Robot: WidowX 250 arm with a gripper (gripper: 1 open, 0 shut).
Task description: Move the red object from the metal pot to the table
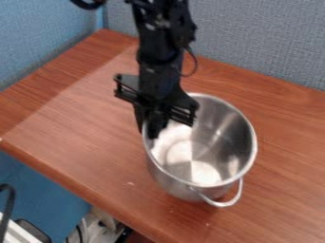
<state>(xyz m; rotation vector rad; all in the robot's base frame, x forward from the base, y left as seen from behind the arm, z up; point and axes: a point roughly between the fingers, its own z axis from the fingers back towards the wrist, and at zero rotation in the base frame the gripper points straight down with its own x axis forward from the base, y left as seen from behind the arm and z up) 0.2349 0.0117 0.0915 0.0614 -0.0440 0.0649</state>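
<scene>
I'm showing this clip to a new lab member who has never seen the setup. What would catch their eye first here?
The shiny metal pot stands out first, sitting on the reddish-brown table near its front edge, its wire handle toward the camera. Next is the black arm reaching straight down, its end effector shut and dipping inside the pot's left rim. No red object is visible anywhere at this moment.

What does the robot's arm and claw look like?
The arm is black and blocky, with thin dark cables running along it. Lower down a flat black crossbar sticks out to both sides. The claw is black too, ending in slim fingers. A few small pale markings show.
</scene>
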